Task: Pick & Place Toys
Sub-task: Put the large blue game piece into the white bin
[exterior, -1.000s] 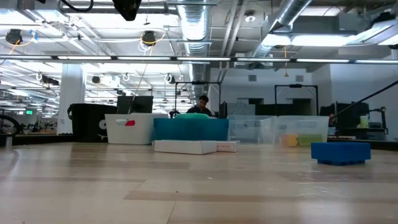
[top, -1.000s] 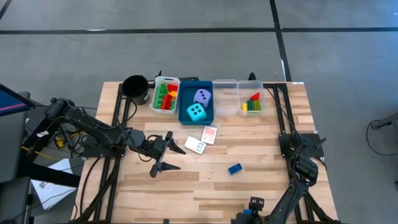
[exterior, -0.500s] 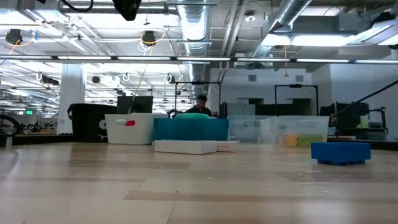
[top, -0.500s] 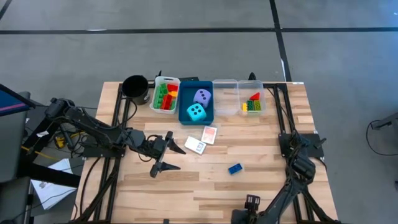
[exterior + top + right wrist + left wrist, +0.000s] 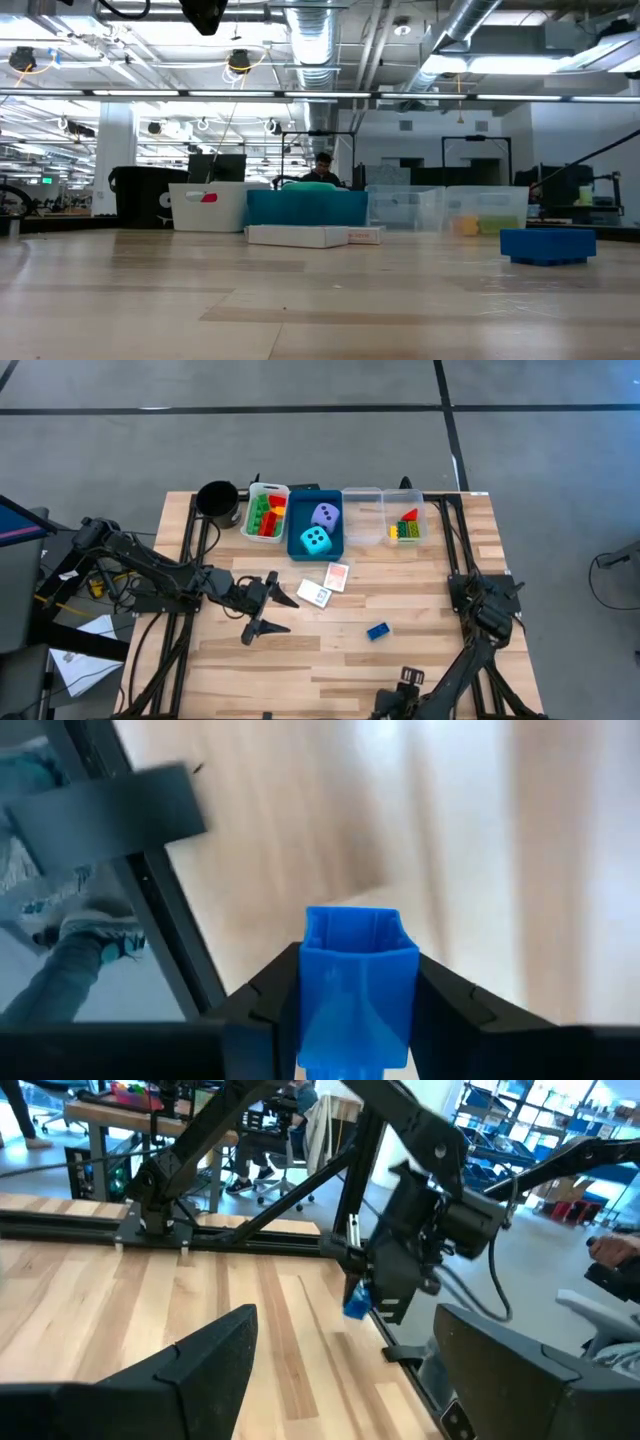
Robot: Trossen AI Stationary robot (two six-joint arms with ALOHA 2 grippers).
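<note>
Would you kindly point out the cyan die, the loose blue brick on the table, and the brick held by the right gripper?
cyan die (image 5: 315,540): high view, dotted top face.
loose blue brick (image 5: 377,630): high view, its top.
held blue brick (image 5: 358,982): right wrist view, front face between the right gripper (image 5: 358,1020) fingers.

From overhead I see the right gripper near the bottom edge, but can't make out the brick in its fingers there; the right wrist view shows them closed on a blue brick, whose lower end is cut off by the frame. Low view: the dice are mostly hidden behind the blue tray wall, and the card packs show edge-on only, faces unreadable. Bricks in the white tray and clear tray are too small to count.
</note>
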